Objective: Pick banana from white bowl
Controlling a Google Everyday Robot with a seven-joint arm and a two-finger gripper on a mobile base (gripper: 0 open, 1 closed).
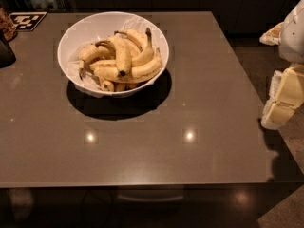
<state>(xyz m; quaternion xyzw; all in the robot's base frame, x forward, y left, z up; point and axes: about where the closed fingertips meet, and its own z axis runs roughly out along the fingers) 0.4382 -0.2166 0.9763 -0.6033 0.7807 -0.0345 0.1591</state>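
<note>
The banana (122, 56) lies on top of the heap in the white bowl (65, 42), running front to back across the others with its black tip toward the near side. From where I stand it looks plump and ripe. I'd expect it to be light, firm enough to lift yet easily bruised by a hard squeeze, with a smooth, slightly waxy skin. Its curved middle sits proud of the heap and seems the best place to take hold, across the width. The bowl is deep, round and glossy with a thin rim, set toward the far left of a smooth grey-brown tabletop (199, 103) that shows two small bright glints. The cream-coloured gripper (280, 106) hangs beyond the tabletop's right edge, well apart from the bowl. I see nothing in it, and I cannot tell whether it is open or closed.
</note>
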